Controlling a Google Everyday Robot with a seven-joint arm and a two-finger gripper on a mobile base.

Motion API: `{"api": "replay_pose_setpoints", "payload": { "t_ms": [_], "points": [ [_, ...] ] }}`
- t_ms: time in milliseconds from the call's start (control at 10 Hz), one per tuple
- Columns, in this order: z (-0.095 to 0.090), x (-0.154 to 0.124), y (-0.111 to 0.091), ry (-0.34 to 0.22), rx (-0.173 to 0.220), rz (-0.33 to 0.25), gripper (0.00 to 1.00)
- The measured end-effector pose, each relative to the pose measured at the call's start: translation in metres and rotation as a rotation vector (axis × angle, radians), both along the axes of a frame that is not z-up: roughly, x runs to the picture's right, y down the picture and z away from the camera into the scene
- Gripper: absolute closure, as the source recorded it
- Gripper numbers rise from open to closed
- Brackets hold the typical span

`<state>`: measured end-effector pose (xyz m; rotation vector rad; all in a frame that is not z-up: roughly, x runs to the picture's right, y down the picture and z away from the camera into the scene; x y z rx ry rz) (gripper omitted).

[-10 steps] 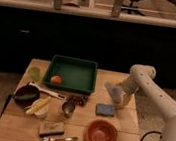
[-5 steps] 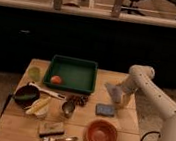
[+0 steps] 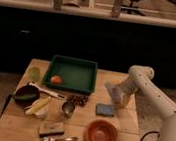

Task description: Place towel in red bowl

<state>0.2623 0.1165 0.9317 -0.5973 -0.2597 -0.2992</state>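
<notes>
end effector (image 3: 123, 98) seen beside the towel (image 3: 112, 91)
fingers are spread — the red bowl (image 3: 101, 135) is set near the front edge of the tabletop (image 3: 20, 128).

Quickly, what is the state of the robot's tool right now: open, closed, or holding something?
One tool: open, down beside the thin pale grey-blue towel, holding nothing that I can see.

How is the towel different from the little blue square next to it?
The towel is pale grey-blue and wedge-shaped; the square pad is darker blue and smaller. The towel is right by the gripper; the square pad sits nearer the red bowl. Both are bluish.
</notes>
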Motion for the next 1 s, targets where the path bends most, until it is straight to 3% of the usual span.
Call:
{"api": "replay_pose_setpoints", "payload": {
  "t_ms": [1000],
  "points": [
    [0.0032,0.0009,0.0078,-0.039,0.001,-0.051,0.20]
  ]
}}
